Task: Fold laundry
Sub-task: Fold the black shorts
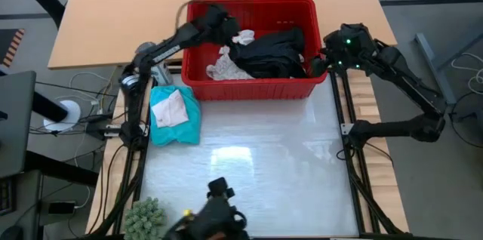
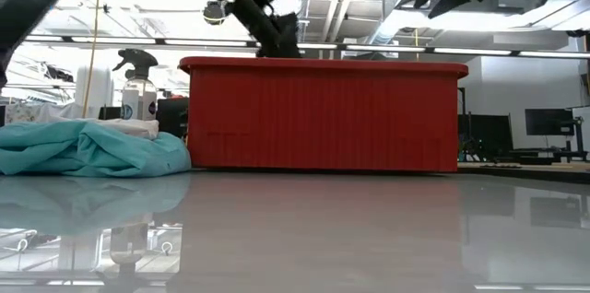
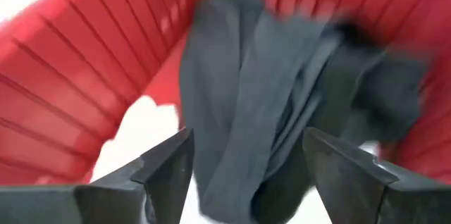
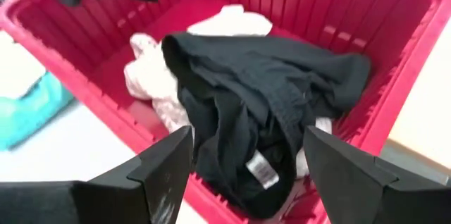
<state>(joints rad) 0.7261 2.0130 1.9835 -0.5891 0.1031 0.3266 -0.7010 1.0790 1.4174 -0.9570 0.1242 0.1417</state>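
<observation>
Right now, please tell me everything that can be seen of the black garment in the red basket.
The black garment is soft dark cloth, crumpled in a loose heap, not folded. A white label shows on one turned-over edge. It lies inside the red basket, toward the right side, on top of white laundry that shows beside and under it. Part of it leans against the basket wall. Neither gripper holds it; the left gripper hangs over it with fingers open.
</observation>
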